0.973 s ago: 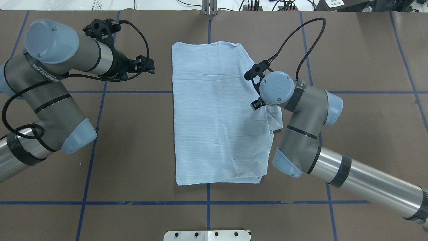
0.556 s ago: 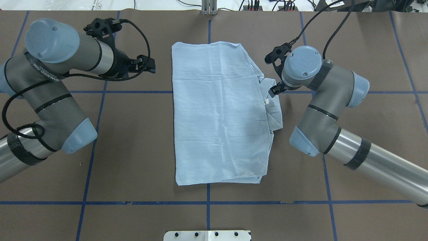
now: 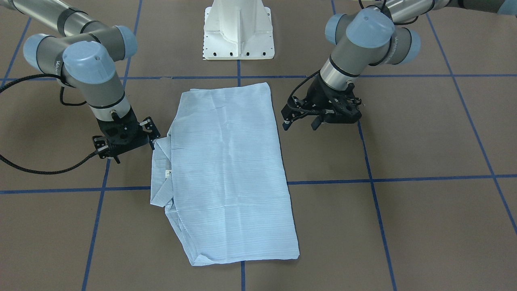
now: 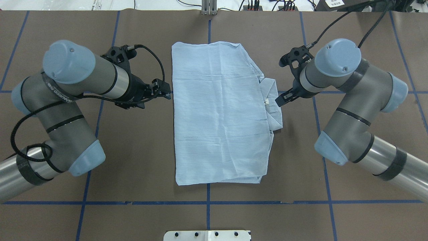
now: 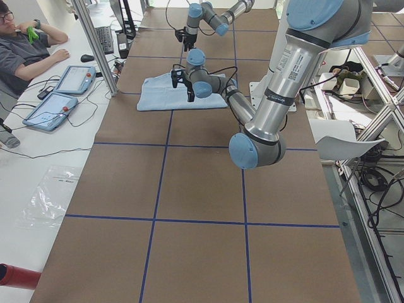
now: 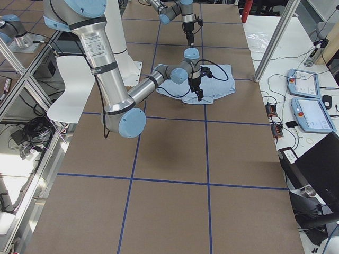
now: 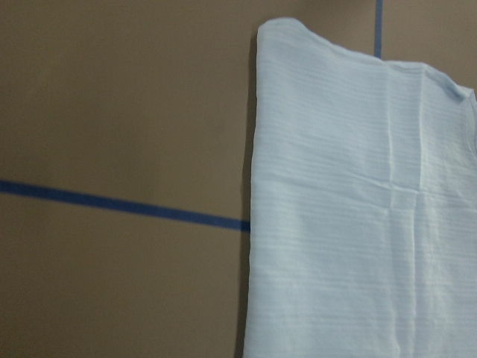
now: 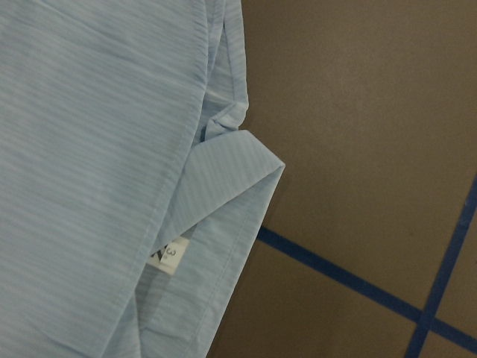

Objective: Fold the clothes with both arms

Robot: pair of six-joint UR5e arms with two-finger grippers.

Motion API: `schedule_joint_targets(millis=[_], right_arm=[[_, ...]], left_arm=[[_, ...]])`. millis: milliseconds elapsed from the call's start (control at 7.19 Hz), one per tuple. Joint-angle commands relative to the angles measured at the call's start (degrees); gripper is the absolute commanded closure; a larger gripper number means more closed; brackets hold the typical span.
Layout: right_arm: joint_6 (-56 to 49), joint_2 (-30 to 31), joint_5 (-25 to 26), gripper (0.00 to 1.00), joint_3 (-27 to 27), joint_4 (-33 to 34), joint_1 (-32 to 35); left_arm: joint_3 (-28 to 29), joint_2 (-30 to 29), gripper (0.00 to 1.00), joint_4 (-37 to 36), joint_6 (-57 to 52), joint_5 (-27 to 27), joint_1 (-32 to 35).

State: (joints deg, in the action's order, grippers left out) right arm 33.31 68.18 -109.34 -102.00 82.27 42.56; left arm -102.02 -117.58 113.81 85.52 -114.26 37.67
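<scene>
Light-blue striped shirt (image 4: 217, 117) lies flat at the middle of the brown desk (image 4: 133, 150), folded to a long rectangle astride the central blue tape line (image 4: 208, 194); its collar (image 8: 231, 194) and white neck label (image 8: 170, 257) stick out from the edge on the robot's right. Left claw (image 3: 299, 122) hangs just off the opposite long edge, jaws apart and empty, clear of the cloth. Right claw (image 3: 152, 134) stands just beside the collar, jaws apparently apart and gripping nothing; whether a fingertip touches the fabric cannot be told. Surroundings: white pedestal base (image 3: 238, 28) at the robot's side of the desk, well apart from the shirt; black cables (image 4: 157, 63) looping off both wrists; a seated operator (image 5: 25, 44) beside two tablet-like control units (image 5: 63, 88) on a white side bench; a clear plastic bag (image 5: 53, 196) and a red object (image 5: 16, 278), cut off at the frame corner, on that same bench; white curved panels of the robot's own base. Obstructions: in the overhead view the right arm's joint cap (image 4: 337, 57) covers part of its claw; in both side views the near arm crosses in front of part of the shirt, and the claws there are too small to judge. Sleeves and buttons are folded out of sight; the label's print is not legible.
</scene>
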Motion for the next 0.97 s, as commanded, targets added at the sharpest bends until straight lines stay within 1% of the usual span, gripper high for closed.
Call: schedule_joint_targets(millis=[0, 139, 278, 417, 556, 834], right_arm=[[8.9, 3.5, -3.8, 0.00, -5.1, -0.2, -0.2], [11.5, 3.9, -4.7, 0.00, -6.3, -0.2, -0.5], [14.0, 4.4, -6.2, 0.00, -6.8, -0.3, -0.9], [15.0, 4.6, -6.0, 0.00, -7.2, -0.3, -1.6], [15.0, 4.6, -6.1, 0.00, -7.2, -0.3, -1.9], [15.0, 4.7, -6.1, 0.00, -7.5, -0.3, -2.0]], left_arm=[[-1.9, 0.1, 0.00, -0.1, 12.6, 4.3, -9.0], [-2.0, 0.2, 0.00, -0.1, 16.0, 7.4, -13.1], [-2.0, 0.2, 0.00, -0.9, 19.2, 8.3, -15.3], [-2.0, 0.0, 0.00, -3.7, 19.9, 8.4, -17.3], [-2.0, 0.2, 0.00, -3.9, 19.9, 9.7, -18.4], [-1.0, 0.4, 0.01, -4.2, 19.9, 10.4, -20.0]])
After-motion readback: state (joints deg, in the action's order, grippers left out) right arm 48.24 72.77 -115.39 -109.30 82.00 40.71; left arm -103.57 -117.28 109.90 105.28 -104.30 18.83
